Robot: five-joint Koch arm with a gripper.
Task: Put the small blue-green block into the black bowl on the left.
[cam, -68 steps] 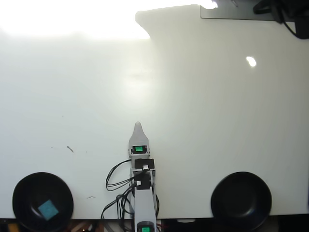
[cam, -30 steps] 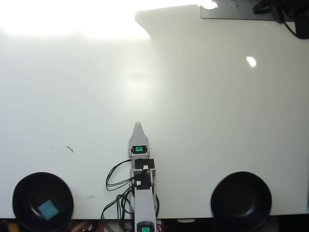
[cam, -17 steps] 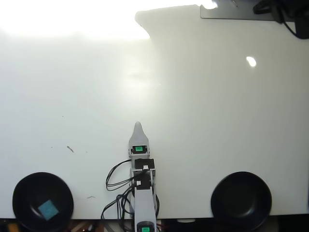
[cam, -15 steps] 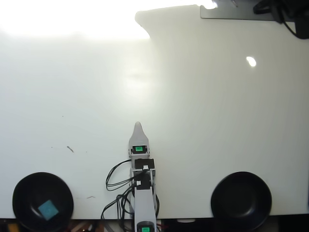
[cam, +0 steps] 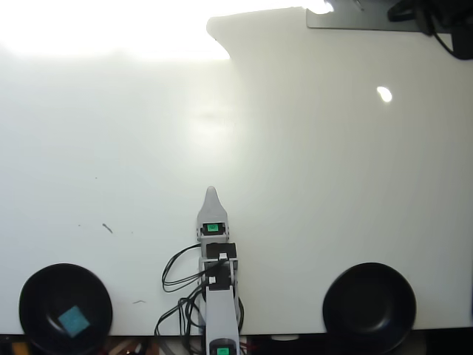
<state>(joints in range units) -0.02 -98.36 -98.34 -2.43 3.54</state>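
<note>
Two black bowls (cam: 65, 309) (cam: 369, 307), one holding one block (cam: 73, 320)

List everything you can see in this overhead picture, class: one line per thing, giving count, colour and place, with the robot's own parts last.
Bowls: 2, glossy black, at the bottom edge of the overhead view; left bowl, right bowl.
Block: 1, blue-green, lying inside the left bowl.
Table: 1, white, filling most of the view, with strong glare along the top.
Plate: 1, grey, flat, at the top edge right of centre.
Dark gear: black, top right corner; too cut off to identify.
Arm: 1, white and black with looping black cables, bottom centre, pointing up the picture.
Gripper: 1, white; only one tip of the jaws shows, nothing held visibly.
</note>
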